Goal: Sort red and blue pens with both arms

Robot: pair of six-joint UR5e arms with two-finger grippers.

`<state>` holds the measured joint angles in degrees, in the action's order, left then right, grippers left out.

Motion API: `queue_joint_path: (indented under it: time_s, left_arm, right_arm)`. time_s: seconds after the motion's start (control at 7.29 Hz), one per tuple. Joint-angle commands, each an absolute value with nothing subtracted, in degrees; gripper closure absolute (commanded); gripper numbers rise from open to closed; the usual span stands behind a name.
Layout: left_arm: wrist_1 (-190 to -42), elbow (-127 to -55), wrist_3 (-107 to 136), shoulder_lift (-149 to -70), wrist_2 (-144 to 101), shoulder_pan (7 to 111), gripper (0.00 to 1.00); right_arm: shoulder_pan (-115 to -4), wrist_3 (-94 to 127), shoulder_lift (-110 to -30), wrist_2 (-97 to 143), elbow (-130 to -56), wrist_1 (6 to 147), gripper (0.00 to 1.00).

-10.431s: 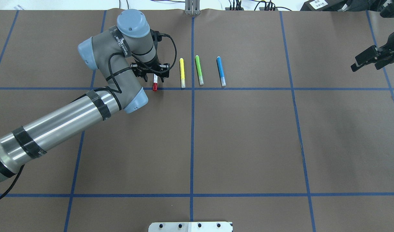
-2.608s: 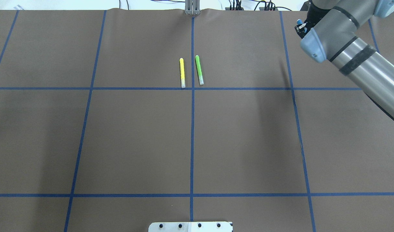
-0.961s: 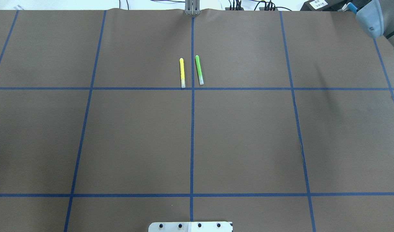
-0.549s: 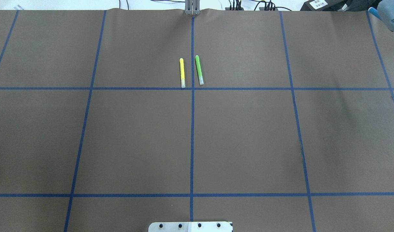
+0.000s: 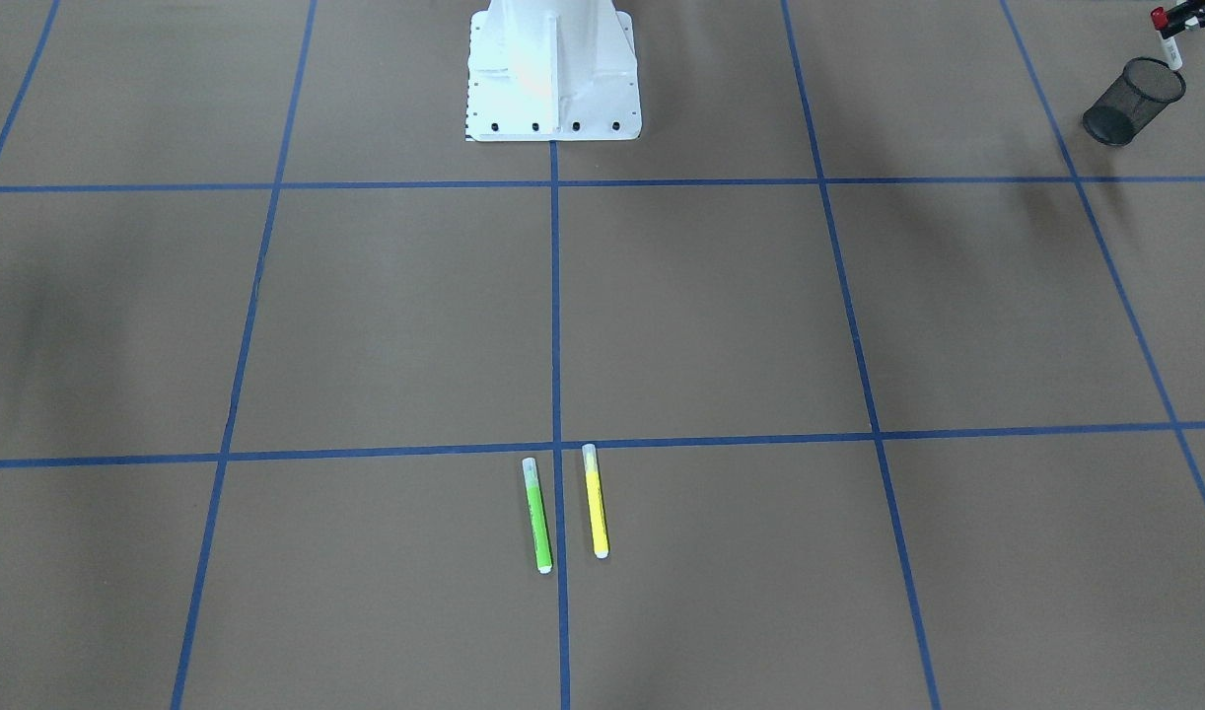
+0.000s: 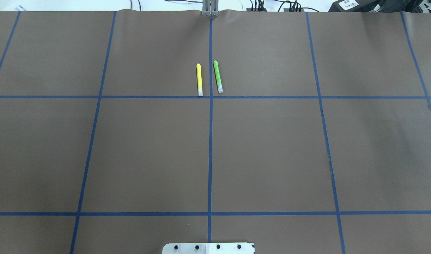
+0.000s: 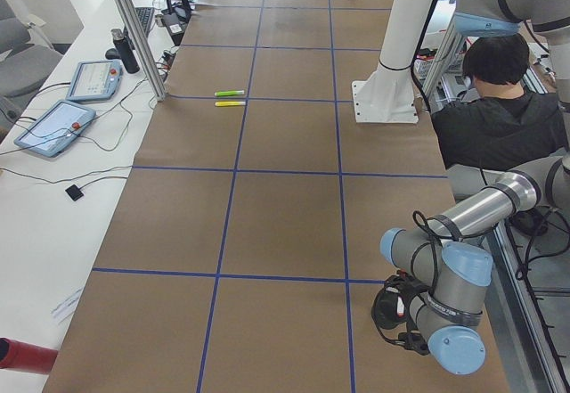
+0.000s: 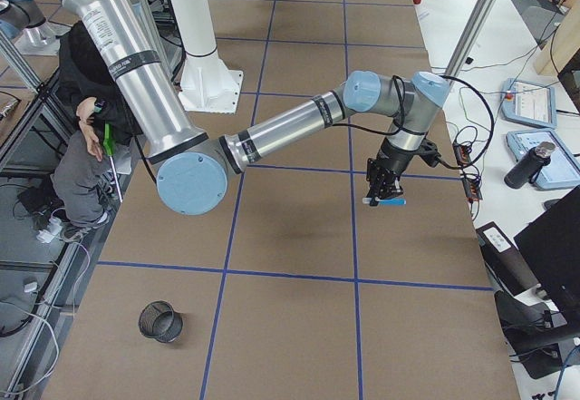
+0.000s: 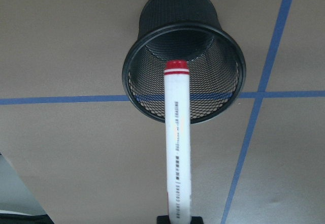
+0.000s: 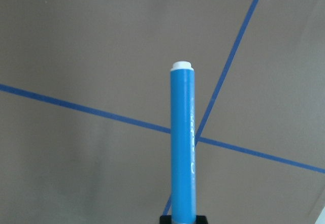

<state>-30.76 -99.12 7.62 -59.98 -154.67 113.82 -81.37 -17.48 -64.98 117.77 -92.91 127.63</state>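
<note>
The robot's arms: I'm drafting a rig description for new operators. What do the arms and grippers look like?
Both the right arm and left arm are polished silver tubes joined by grey elbows with pale blue round caps. Black tape bands wrap the tubes, and a thin black cable loops around each wrist. The right gripper and left gripper are small, black and angular.

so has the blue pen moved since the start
Yes. The blue pen no longer lies right of the green marker; the right gripper holds it far off to the right.
</note>
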Motion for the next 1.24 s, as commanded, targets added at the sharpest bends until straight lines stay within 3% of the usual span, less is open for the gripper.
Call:
queue_joint_path:
  time_s: [0.0,0.14,0.27,0.41,1.1]
  left_arm:
    - [-30.8,-98.7,7.6,-59.9,-155.2,113.8,1.0]
    - [-30.8,-98.1,7.5,-59.9,-155.8,113.7,1.0]
    - [-30.8,-97.6,7.1,-59.9,-156.1,113.8,0.75]
    - [-30.8,-96.2,4.8,-59.9,-156.1,113.7,0.01]
    - [-31.6,-95.9,4.7,-64.8,-156.9,113.6,0.0]
  right_arm:
    - [-83.0,-20.1,-66.7,117.8,-96.0,131.2,1.0]
    - [-83.5,-21.6,-67.6,117.8,-96.2,131.5,1.0]
    - [-84.7,-24.0,-68.5,117.8,-96.8,131.5,1.0]
    - [-86.7,-25.8,-69.6,117.8,-97.3,132.0,1.0]
    - [-92.1,-32.6,-76.9,117.1,-99.8,135.7,1.0]
